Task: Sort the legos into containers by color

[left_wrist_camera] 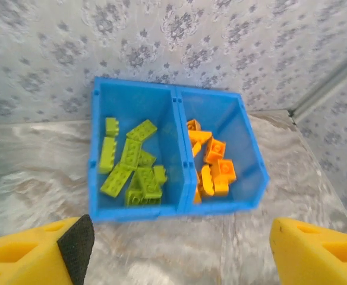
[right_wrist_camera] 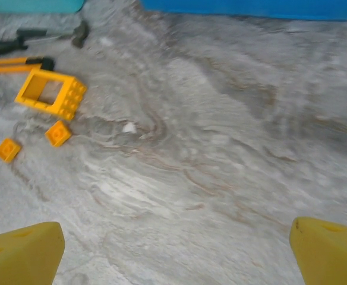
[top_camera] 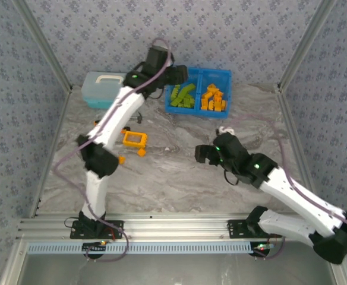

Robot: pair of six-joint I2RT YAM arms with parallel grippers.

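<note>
From above, your left pincer is hovering beside the blue tray, an orange frame lying loose on the bench; its wrist camera is showing it spread wide and empty, with green legos in the tray's left compartment and orange legos in its right; your right pincer is also gaping wide, empty.

Bright, even, diffuse light leaves only faint soft shadows on the marble table, while both wrist views look blurred, the yellow fingertips in their lower corners least out of focus
</note>
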